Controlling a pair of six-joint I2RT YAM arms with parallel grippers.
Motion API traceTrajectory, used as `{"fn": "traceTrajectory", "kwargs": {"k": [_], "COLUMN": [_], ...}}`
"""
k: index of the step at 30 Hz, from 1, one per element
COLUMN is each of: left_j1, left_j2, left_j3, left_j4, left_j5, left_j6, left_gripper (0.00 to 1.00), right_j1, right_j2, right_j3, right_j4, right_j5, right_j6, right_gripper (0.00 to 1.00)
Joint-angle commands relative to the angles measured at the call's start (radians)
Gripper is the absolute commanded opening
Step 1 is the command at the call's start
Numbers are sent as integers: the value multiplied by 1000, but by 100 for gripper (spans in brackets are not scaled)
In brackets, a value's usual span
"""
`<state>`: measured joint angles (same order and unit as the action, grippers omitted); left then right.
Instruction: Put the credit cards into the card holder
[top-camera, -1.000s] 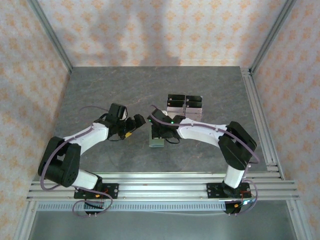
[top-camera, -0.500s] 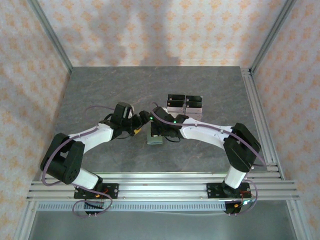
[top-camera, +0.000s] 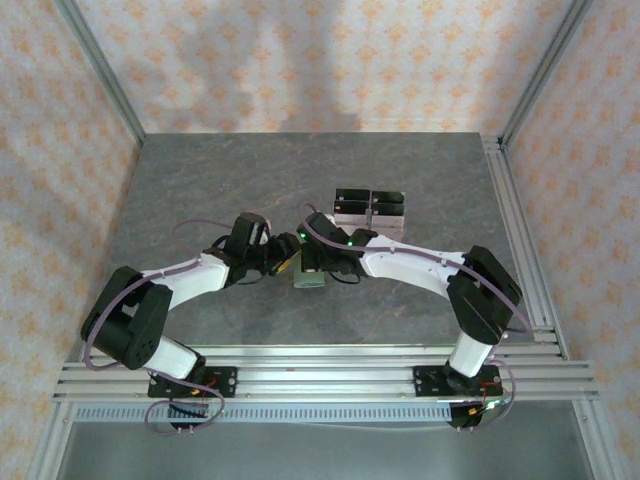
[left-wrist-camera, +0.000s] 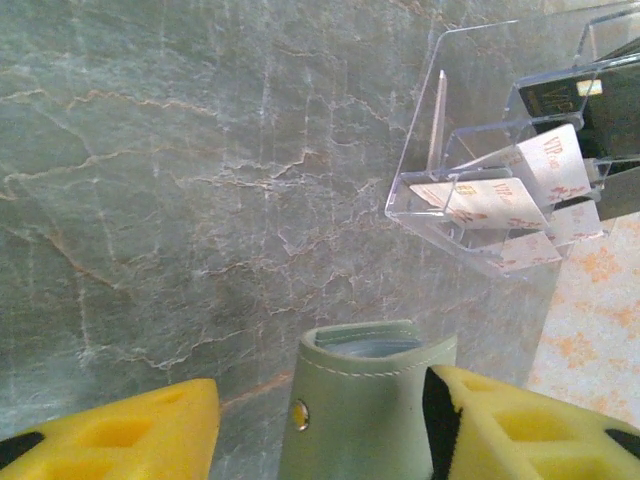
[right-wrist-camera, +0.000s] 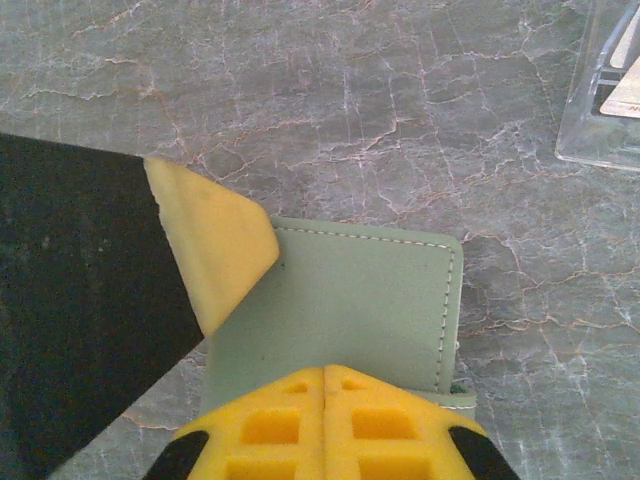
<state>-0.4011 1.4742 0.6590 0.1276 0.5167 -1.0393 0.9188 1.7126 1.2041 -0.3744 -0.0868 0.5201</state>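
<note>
Sage-green card holder (right-wrist-camera: 350, 310) sits near the middle of the desk (top-camera: 200, 190), caught between both arms. The right end effector (right-wrist-camera: 325, 380) is pinched shut over its near edge. The left end effector (left-wrist-camera: 320, 390) is closing in on its sides, one yellow pad close to it and the other still well off. The credit cards (left-wrist-camera: 520, 185) wait in the clear rack (left-wrist-camera: 440, 130) just beyond. Doing this step well probably means steadying the holder firmly yet lightly, so the pocket mouth opens without buckling and faces the rack.
</note>
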Motion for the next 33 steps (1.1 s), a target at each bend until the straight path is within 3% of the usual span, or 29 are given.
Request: {"fn": "traceTrajectory", "kwargs": {"k": [1, 7, 16, 25, 26, 28, 29, 33], "left_j1": [-16, -22, -21, -21, -22, -23, -22, -24], "left_j2": [-28, -20, -43, -24, -22, -20, -20, -24], "left_j3": [-5, 19, 45, 64, 68, 72, 77, 92], "left_j4": [39, 21, -39, -48, -48, -46, -47, -66], "left_j5": [-15, -52, -145, -164, -167, -165, -164, -163], "left_j6": [-4, 11, 96, 159, 162, 165, 164, 170], "left_gripper": [45, 0, 0, 0, 0, 0, 0, 0], "right_j1": [-6, -9, -57, -115, -115, -114, -115, -101], "right_j2": [-19, -18, -91, -161, -159, -148, -139, -89], "right_j3": [21, 20, -68, -151, -145, -137, -133, -94], "right_j4": [15, -6, -100, -53, -38, -3, 13, 48], "right_j5": [5, 14, 113, 60, 35, -9, -31, -80], "right_j6": [8, -3, -6, 7, 9, 30, 41, 58], "right_gripper": [0, 0, 0, 0, 6, 34, 42, 52]}}
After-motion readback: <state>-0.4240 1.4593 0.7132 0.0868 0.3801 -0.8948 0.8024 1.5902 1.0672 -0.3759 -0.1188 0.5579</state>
